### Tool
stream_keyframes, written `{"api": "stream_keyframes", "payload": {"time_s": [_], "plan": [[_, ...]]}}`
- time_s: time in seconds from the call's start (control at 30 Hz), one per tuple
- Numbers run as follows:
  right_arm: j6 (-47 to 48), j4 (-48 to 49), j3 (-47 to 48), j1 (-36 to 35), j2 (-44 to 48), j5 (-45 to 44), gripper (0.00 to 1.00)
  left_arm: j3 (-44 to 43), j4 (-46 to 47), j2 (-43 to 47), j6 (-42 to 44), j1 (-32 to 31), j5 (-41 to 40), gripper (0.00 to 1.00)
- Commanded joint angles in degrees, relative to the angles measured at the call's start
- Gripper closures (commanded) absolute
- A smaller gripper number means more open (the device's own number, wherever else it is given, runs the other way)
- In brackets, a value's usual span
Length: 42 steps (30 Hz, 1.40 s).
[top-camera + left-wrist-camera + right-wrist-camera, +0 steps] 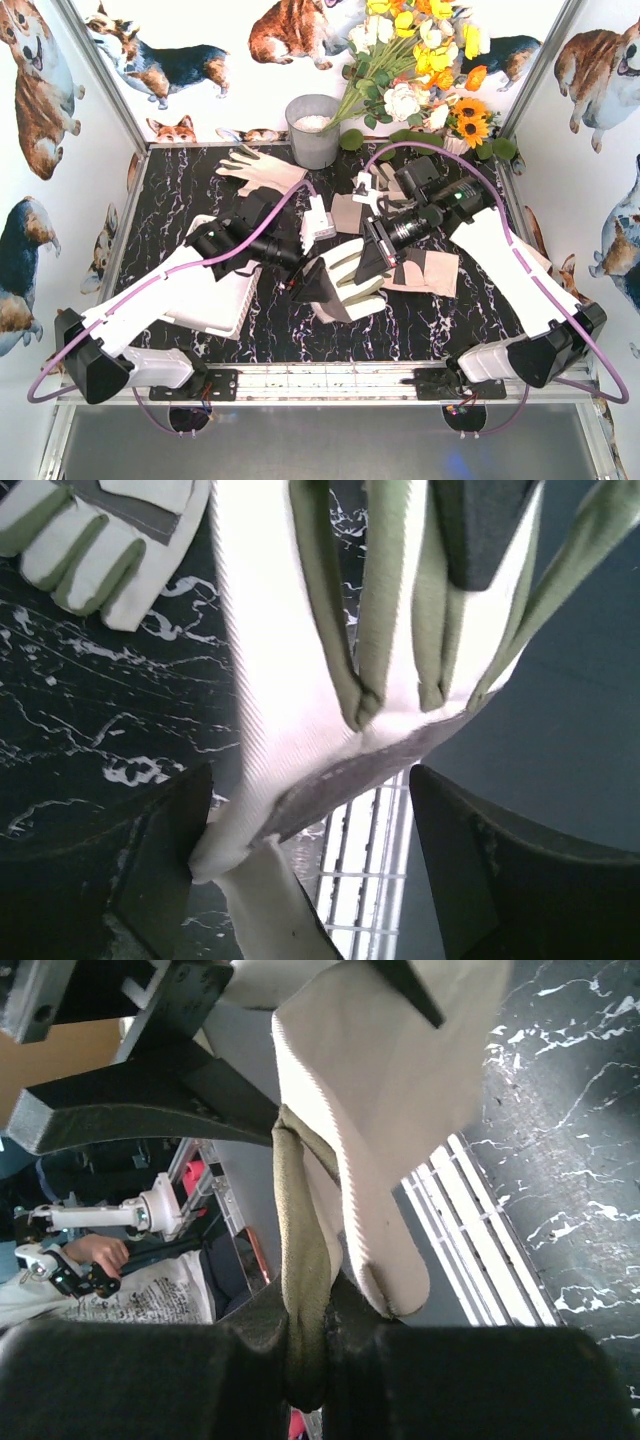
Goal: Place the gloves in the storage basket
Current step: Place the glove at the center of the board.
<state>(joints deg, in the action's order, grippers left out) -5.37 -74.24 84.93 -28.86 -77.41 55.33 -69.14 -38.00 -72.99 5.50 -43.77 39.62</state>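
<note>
My right gripper [372, 258] is shut on an olive-grey finger of a cream-white glove [345, 285] and holds it above the table's middle; the pinch shows in the right wrist view [306, 1345]. My left gripper [308, 284] is open around the same glove [280, 630], whose cuff edge touches its left finger [165, 860]. The white slotted storage basket [218, 322] lies under my left arm at the left. Another glove [262, 170] lies at the back left. Two more gloves lie right of centre [430, 270] and behind it [348, 212].
A grey metal bucket [313, 130] stands at the back centre beside a bunch of flowers [430, 70]. Another glove [90, 530] shows on the black marbled tabletop [80, 710] in the left wrist view. Patterned walls close in three sides.
</note>
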Motion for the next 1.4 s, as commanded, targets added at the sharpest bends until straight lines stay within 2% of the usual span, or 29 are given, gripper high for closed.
{"api": "stream_keyframes", "payload": {"time_s": [0.0,0.13,0.43,0.6,0.67,0.73,0.77,0.8,0.83,0.87,0.9,1.03,1.17,1.3,1.37], "plan": [[3.7,-2.7,3.8,-0.1,-1.6,-3.6,1.0,2.3,0.5,4.1,-2.0,-0.7,-0.1,0.34],[3.9,-3.3,4.1,-0.1,-2.4,-5.5,1.0,4.6,3.8,6.2,-5.1,-0.7,-1.2,0.49],[4.3,-4.4,4.4,-0.1,-0.6,-13.0,1.0,3.8,1.6,4.3,-6.0,-0.8,0.1,0.74],[3.2,-1.9,4.4,-0.1,1.1,-17.0,1.0,3.0,0.8,2.1,-8.2,-0.7,0.4,0.99],[2.7,-0.7,4.1,0.2,1.9,-17.7,1.0,3.6,2.8,2.3,-10.8,-0.8,-1.0,1.0],[1.8,0.5,3.6,0.7,2.8,-18.7,0.83,5.0,6.5,3.2,-15.4,-0.7,-3.5,1.0],[1.1,1.3,3.3,1.2,3.4,-19.6,0.61,6.2,9.8,3.8,-18.7,-0.7,-4.9,1.0],[0.4,2.3,2.9,1.8,4.3,-20.2,0.49,7.5,13.2,4.5,-22.2,-0.7,-6.6,1.0],[-0.2,3.6,2.2,2.6,5.3,-20.1,0.24,9.0,18.0,5.2,-25.9,-0.7,-8.9,1.0],[-0.3,4.7,1.7,3.4,6.5,-19.6,0.09,10.2,21.1,5.7,-29.9,-0.8,-12.0,1.0],[-0.2,5.3,1.7,4.0,7.4,-19.5,0.01,11.1,23.8,5.8,-33.8,-0.7,-14.8,1.0],[-2.8,8.8,2.2,6.8,10.8,-22.3,0.0,13.3,34.6,5.7,-50.5,-1.1,-25.9,1.0],[-15.2,21.4,-4.8,11.3,14.7,-20.7,0.0,13.9,42.1,6.1,-59.0,-1.8,-36.5,1.0],[-28.4,39.8,-13.1,12.3,16.8,-15.8,0.0,11.3,44.0,4.2,-61.9,-1.7,-37.6,1.0],[-31.0,44.4,-15.0,12.4,17.0,-16.1,0.0,9.0,43.9,2.6,-62.5,-1.7,-35.6,1.0]]}}
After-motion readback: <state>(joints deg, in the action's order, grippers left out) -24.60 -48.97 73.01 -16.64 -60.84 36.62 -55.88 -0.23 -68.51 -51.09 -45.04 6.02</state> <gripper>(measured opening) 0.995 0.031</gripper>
